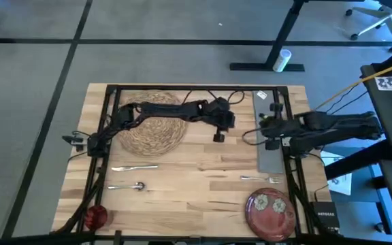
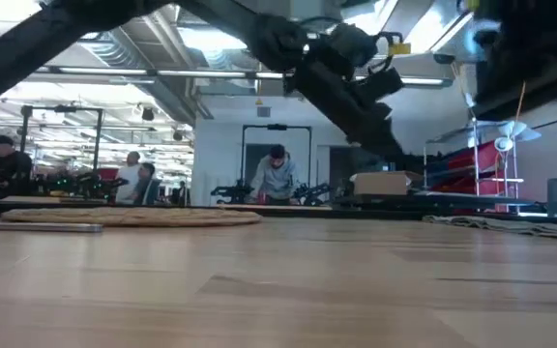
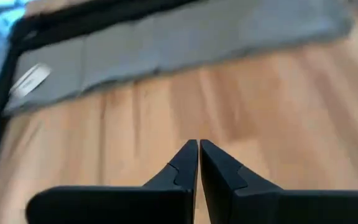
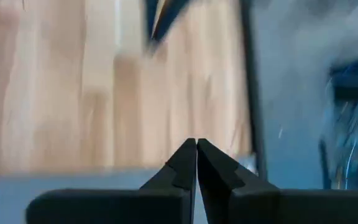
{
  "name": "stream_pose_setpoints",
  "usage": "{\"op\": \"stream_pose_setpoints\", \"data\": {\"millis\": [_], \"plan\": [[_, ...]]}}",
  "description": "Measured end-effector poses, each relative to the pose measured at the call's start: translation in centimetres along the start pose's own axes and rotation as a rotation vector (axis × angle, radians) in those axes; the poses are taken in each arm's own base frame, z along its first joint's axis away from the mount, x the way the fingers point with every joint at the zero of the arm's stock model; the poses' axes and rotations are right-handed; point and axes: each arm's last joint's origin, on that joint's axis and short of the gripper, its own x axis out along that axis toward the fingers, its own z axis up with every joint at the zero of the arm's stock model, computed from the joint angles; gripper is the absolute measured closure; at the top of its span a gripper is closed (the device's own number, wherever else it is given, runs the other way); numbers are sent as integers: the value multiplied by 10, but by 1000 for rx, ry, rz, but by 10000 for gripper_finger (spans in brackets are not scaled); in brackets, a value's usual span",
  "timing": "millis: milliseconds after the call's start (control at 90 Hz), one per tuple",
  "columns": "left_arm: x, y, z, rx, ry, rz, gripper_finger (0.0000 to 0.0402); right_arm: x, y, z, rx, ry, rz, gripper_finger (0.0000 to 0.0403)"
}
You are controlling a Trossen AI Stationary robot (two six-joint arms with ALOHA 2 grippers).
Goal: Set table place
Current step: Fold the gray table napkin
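Progress: early | round woven straw mat (image 1: 154, 127) far-left tabletop (image 1: 196, 197); dark red flowered plate (image 1: 271, 212) near-right corner, gray napkin (image 1: 269, 146) right edge, unassembled | left claw (image 1: 218, 137), right claw (image 1: 265, 126) closed, empty.

On the large rectangular butcher-block wooden table (image 1: 203, 170), the round woven straw mat (image 1: 152, 129) lies toward the far left, with a silver knife (image 1: 133, 167) and then a silver spoon (image 1: 128, 186) nearer the front edge. The small red cup (image 1: 95, 216) stands at the front left corner. The gray rectangular napkin (image 1: 269, 136) runs along the right edge, a silver fork (image 1: 260, 179) just before it, and the dark red round plate (image 1: 271, 212) sits at the front right.
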Motion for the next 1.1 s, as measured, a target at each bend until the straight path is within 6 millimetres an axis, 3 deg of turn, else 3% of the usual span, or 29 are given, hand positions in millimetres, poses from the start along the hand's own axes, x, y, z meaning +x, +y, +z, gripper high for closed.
{"op": "stream_pose_setpoints", "data": {"millis": [167,389,611,744,922,1100], "plan": [[-33,-10,5,64,217,138,402,19,11,-3,47,231,5,403],[-80,-4,5,67,410,281,402,41,24,-15,103,361,-28,403],[-119,14,-6,12,578,467,402,61,35,-21,180,317,-36,403],[-129,19,-22,-33,676,482,402,73,43,-25,245,291,-39,403],[-141,22,-40,-90,697,500,402,86,51,-40,319,325,-62,403],[-155,15,-55,-175,526,470,402,96,56,-52,400,334,-135,403]]}}
